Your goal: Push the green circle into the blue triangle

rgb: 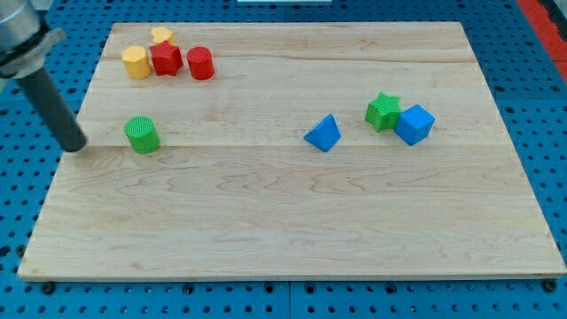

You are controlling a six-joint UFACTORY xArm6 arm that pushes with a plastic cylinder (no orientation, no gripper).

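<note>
Tip: my tip [76,145] bare, near board's left edge, just left of green circle [142,135].
Handling: light, rigid, likely slides; push its left face toward blue triangle [323,134].

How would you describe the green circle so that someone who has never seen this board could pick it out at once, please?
Start at the wooden board and go to its left side, about halfway down. The green circle stands alone there, just to the right of my tip. The other green block, a green star, sits far right beside a blue cube.
</note>
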